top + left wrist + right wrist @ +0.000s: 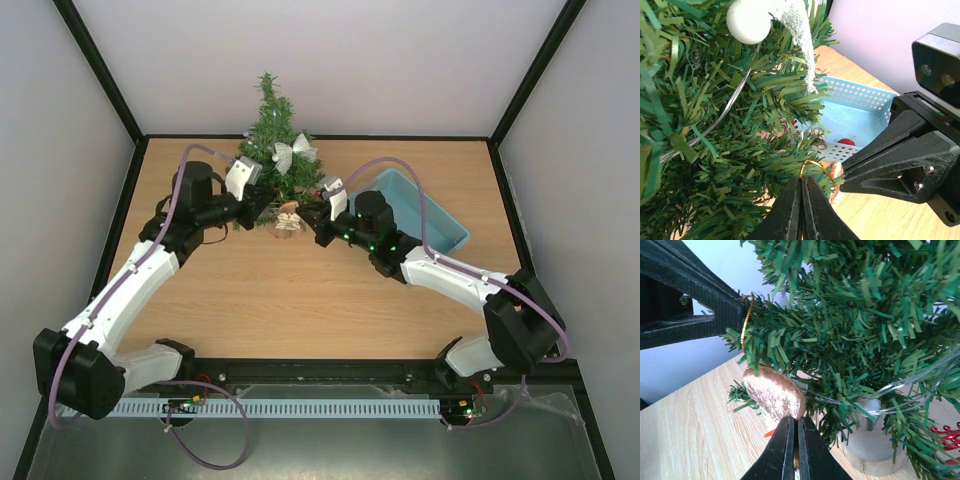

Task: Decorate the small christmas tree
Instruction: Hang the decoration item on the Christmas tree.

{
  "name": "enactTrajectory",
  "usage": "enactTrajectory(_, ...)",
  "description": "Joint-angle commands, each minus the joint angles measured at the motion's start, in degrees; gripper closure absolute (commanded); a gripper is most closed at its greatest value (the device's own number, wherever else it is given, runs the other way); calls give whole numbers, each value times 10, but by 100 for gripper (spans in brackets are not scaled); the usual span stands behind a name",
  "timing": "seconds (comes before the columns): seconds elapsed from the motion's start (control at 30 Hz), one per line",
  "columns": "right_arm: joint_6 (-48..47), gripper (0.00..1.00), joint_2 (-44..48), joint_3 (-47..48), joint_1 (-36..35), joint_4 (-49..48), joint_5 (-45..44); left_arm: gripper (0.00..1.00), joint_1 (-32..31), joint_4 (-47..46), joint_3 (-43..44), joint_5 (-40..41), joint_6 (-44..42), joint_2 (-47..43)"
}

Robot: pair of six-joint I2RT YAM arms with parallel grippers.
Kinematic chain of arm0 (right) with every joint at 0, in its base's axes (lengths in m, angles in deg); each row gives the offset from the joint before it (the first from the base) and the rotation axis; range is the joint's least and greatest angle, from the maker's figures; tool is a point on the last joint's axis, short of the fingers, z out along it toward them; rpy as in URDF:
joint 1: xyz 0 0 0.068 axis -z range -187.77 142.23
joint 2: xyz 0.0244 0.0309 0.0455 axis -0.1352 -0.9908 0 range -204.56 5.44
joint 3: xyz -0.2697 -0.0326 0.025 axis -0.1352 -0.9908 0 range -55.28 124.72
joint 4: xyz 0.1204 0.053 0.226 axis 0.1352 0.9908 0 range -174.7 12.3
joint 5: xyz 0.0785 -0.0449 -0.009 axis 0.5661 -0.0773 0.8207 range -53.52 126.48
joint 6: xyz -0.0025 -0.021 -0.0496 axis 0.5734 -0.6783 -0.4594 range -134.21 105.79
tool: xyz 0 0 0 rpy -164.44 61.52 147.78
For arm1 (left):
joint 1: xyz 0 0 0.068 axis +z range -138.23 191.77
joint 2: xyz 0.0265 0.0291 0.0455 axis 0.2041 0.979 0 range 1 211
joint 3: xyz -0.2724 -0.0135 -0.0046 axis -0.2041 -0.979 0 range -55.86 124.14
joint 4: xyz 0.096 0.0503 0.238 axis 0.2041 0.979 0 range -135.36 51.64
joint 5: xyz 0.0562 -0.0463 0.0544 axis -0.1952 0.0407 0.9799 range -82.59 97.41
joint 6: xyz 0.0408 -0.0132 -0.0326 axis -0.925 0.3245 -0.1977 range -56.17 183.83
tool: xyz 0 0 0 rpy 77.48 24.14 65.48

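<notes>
Soft, even light from overhead fills the top external view, bright on the pale walls (320, 60) and the table (300, 300), leaving only faint, short shadows in front of the small christmas tree (275, 130). In the left wrist view the tree's nearest needles blur, and so do the dark fingers (785, 215) below them, while the blue basket (860, 92) behind the tree stays fairly sharp. A white ball (747, 20) high in the tree glares almost featureless.

I work in a lab test cell, not a home. Plain pale panels (330, 60) on black frame bars (100, 68) box in my wooden table (300, 300). My left arm (130, 290) and right arm (450, 275) are bolted to a black rail (320, 372), with a white cable duct (300, 408) below it.
</notes>
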Motion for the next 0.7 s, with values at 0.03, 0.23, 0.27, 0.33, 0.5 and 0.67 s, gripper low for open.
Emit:
enactTrajectory(0.03,20,98,-12,-10,6,-28,-6,97,-4,10,22,13,-13,7)
enactTrajectory(0.23,31,98,-27,-5,6,-19,9,96,-11,22,25,35,-15,13)
enactTrajectory(0.27,32,98,-29,-6,6,-20,10,95,-12,23,26,37,-15,14)
enactTrajectory(0.33,37,98,-31,-9,6,-25,11,95,-14,25,26,39,-15,15)
enactTrajectory(0.5,44,98,-35,-10,6,-31,12,97,-20,34,32,51,-21,19)
enactTrajectory(0.67,48,98,-34,-11,6,-35,9,97,-21,36,34,55,-24,18)
